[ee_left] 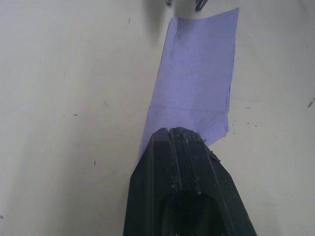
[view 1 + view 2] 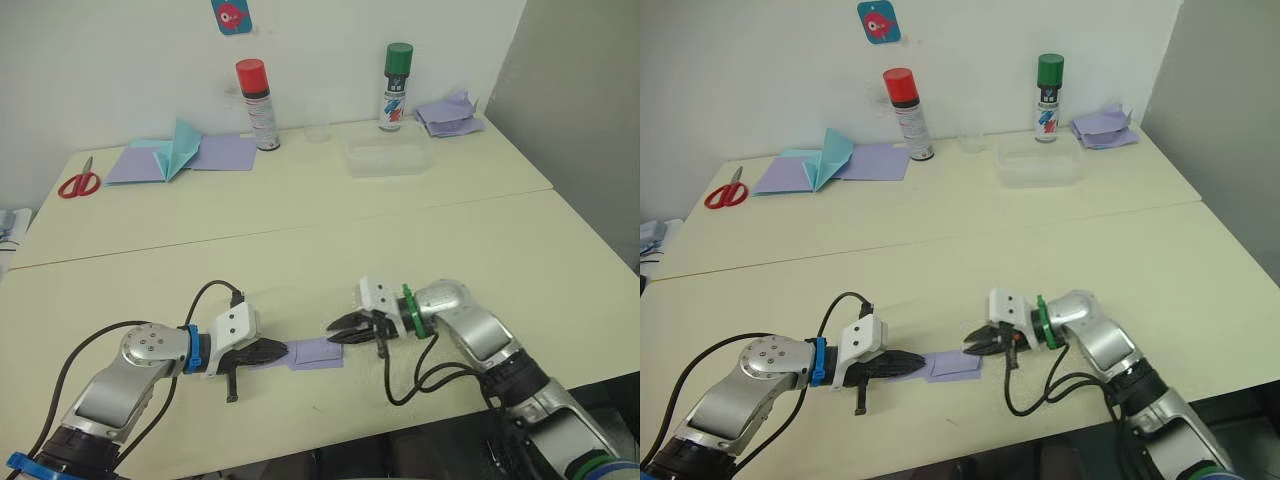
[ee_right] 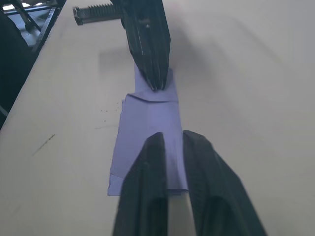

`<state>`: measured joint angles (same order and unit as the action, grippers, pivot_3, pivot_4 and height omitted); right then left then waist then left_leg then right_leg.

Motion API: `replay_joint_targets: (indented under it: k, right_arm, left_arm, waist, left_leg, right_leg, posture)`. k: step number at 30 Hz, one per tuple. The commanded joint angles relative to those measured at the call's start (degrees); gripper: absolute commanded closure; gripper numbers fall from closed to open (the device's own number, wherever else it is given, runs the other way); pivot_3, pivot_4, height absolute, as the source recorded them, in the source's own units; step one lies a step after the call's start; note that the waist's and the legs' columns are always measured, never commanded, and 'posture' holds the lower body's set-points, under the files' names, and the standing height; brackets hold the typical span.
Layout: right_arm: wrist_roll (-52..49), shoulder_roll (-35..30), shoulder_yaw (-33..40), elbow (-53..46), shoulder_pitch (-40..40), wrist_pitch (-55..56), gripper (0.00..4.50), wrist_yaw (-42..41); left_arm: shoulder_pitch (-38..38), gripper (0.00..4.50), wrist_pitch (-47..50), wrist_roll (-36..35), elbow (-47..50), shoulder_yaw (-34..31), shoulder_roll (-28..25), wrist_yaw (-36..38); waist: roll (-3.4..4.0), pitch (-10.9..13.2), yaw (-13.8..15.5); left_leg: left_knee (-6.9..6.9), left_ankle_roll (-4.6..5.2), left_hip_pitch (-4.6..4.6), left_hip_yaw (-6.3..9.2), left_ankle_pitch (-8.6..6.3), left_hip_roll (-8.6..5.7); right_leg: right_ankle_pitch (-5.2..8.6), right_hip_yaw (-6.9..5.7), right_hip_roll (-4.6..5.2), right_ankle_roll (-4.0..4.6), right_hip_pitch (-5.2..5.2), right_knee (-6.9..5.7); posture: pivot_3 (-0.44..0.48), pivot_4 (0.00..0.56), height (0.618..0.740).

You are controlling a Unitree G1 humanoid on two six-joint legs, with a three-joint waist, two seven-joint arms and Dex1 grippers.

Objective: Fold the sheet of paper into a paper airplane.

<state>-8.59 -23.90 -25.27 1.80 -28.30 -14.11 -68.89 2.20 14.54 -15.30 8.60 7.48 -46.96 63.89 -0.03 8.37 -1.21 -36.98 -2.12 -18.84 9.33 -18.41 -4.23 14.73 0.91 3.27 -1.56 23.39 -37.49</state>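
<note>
The sheet of paper (image 2: 318, 354) is a small pale lavender piece, folded and creased, lying flat near the table's front edge between my two grippers. My left gripper (image 2: 283, 350) is shut on its left end; in the left wrist view the paper (image 1: 197, 73) runs out from the closed fingertips (image 1: 177, 132). My right gripper (image 2: 332, 332) stands over the paper's right end with its fingers slightly open. In the right wrist view the paper (image 3: 147, 123) shows through the gap between those fingers (image 3: 170, 140). No paper airplane shape is to be seen in this sheet.
Along the back of the table are red scissors (image 2: 78, 183), flat lavender sheets with a teal pointed paper shape (image 2: 180, 148), a red-capped can (image 2: 258, 105), a clear tub (image 2: 388, 155), a green-capped can (image 2: 395, 88) and a heap of lavender sheets (image 2: 450, 115).
</note>
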Motion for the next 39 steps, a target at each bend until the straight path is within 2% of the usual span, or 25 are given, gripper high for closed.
replay_joint_targets:
  k: [1,7,8,12,18,21,26,31,39]
  right_arm:
    - [-1.66,-1.19,2.14,-4.09,1.29,4.96,2.5,-1.4]
    - [6.74,-2.66,-1.18,-1.5,3.27,16.88,0.2,1.82]
    - [8.78,-2.15,-1.68,-0.13,2.98,18.44,0.03,3.56]
    - [11.93,0.3,-2.28,2.76,1.93,20.66,0.03,7.31]
    - [14.02,0.95,-3.17,4.4,1.8,24.0,0.03,8.33]
    - [15.39,0.99,-3.88,5.67,1.36,27.57,0.63,8.55]
    - [17.78,0.41,-5.34,8.98,0.22,34.47,2.51,8.43]
    - [18.17,0.78,-5.56,10.63,-0.26,35.52,4.4,8.53]
    - [15.93,1.73,-3.89,12.96,-0.55,33.55,4.48,7.89]
  left_arm:
    - [-0.15,4.5,1.05,1.43,-2.62,0.47,-0.04,-0.41]
    - [0.42,4.5,0.88,1.08,-3.36,-0.08,-0.43,0.51]
    - [0.58,4.5,0.94,1.05,-3.37,-0.08,-0.41,0.57]
    - [0.87,4.5,1.09,1.08,-3.26,0.04,-0.19,0.65]
    - [0.55,4.5,1.53,0.62,-2.56,-0.38,-0.35,0.87]
    - [0.61,4.5,2.02,-0.05,-2.29,-0.96,-0.57,1.07]
    - [1.03,4.5,2.67,-0.62,-2.23,-1.39,-0.77,1.27]
    - [0.86,4.5,2.79,-0.56,-2.01,-1.5,-0.63,1.15]
    - [0.7,4.5,6.0,-5.0,1.17,-5.43,-1.63,1.96]
  waist:
    - [-0.01,0.01,0.01]
    - [-0.01,0.04,-0.14]
    - [-0.02,0.04,-0.14]
    - [-0.02,0.06,-0.15]
    - [-0.02,0.07,-0.14]
    - [-0.02,0.07,-0.15]
    - [-0.03,0.09,-0.35]
    - [-0.05,0.1,-0.37]
    - [-0.15,0.21,-0.44]
  left_leg:
    - [0.0,0.0,0.0,0.02,0.0,0.01]
    - [0.0,0.0,0.0,-0.01,0.0,0.03]
    - [0.0,0.0,0.01,-0.01,0.0,0.04]
    - [0.0,-0.1,0.01,-0.02,0.06,0.04]
    - [0.01,-0.12,0.0,-0.01,0.07,0.02]
    - [0.01,-0.1,0.0,-0.01,0.06,0.04]
    - [0.01,-0.09,0.02,-0.02,0.05,0.07]
    - [0.0,-0.09,0.02,-0.03,0.06,0.12]
    - [0.01,-0.1,0.02,-0.02,0.06,0.17]
  right_leg:
    - [0.01,-0.01,0.0,-0.01,-0.01,0.01]
    - [0.02,0.0,0.0,-0.04,-0.02,0.03]
    - [0.04,0.0,-0.01,-0.06,-0.02,0.03]
    - [0.02,0.01,-0.04,-0.04,-0.02,0.02]
    - [-0.01,0.02,-0.05,0.01,-0.02,0.06]
    - [0.0,0.01,-0.05,0.01,-0.02,0.07]
    - [0.0,0.01,-0.09,0.0,-0.02,0.06]
    - [-0.01,0.02,-0.11,0.01,-0.02,0.06]
    - [-0.01,0.02,-0.11,0.02,-0.01,0.06]
  posture:
    - [0.0,0.15,0.74]
    - [0.0,0.15,0.74]
    - [0.0,0.15,0.74]
    - [0.0,0.15,0.74]
    - [0.0,0.15,0.74]
    - [0.0,0.15,0.74]
    - [0.0,0.15,0.74]
    - [0.0,0.15,0.74]
    - [0.0,0.15,0.74]
